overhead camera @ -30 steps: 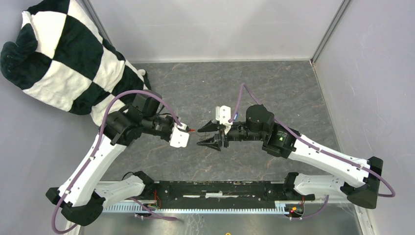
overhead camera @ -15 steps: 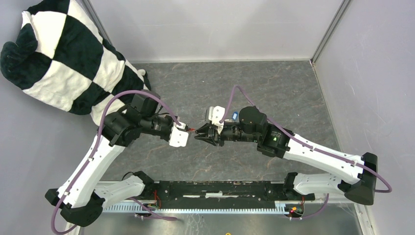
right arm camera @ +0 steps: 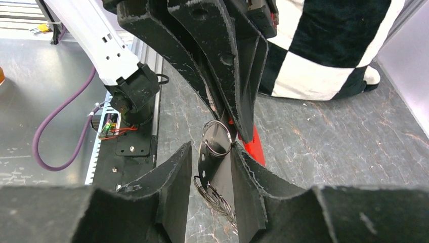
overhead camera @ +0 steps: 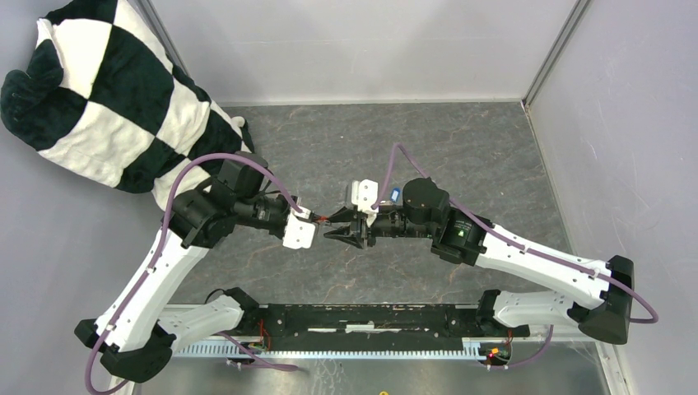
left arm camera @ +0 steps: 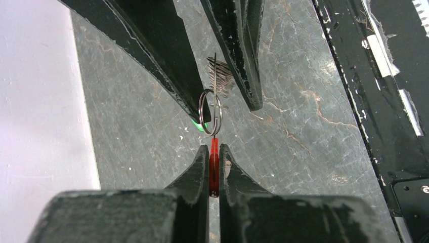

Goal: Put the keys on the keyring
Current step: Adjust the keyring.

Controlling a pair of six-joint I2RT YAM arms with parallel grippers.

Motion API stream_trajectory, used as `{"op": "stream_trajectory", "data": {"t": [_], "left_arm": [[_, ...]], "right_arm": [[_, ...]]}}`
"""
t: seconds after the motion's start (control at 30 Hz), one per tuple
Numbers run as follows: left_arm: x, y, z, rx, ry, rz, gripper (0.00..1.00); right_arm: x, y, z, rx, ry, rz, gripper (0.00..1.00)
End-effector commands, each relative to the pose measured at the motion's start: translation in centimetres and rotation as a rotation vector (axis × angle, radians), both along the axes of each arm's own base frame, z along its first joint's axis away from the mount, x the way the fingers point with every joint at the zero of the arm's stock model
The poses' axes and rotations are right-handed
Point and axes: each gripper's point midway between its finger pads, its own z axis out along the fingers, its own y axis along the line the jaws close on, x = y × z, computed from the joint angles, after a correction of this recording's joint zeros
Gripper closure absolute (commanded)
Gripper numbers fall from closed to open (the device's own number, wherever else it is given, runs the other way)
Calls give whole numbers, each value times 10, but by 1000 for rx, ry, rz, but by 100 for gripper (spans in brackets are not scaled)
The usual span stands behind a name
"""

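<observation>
Threading step, in the air over the surface [left arm camera: 303, 126]. Left jaws are clenched on the red tag [left arm camera: 214, 169] of the keyring [left arm camera: 200, 111], whose loop stands just past their tips. Right jaws are half-spread astride the loop with a silver key [right arm camera: 205, 162] blade between them; can't tell if it's pinched or loose. Chain [left arm camera: 221, 76] clump is beyond. Small blue thing, likely a key, on the surface. Next: probably feed the key's hole onto the loop's split. That needs fine alignment and a rigid tag. Loop looks thin, double-coiled and springy.

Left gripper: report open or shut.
Shut. The left gripper clamps the red keyring tag, fingers pressed against both faces.
</observation>
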Motion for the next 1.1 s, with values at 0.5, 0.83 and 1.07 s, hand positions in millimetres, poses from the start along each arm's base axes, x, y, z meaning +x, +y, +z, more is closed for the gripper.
{"op": "stream_trajectory", "data": {"t": [0.5,0.83,1.07], "left_arm": [[-4,0,3,-22,-18,-7,98],[-5,1,6,-30,-25,-6,98],[-5,0,11,-38,-30,-7,98]], "right_arm": [[-9,0,31,119,-43,36,79],[-2,-2,24,107,-31,-9,85],[6,-4,16,78,-30,-60,67]]}}
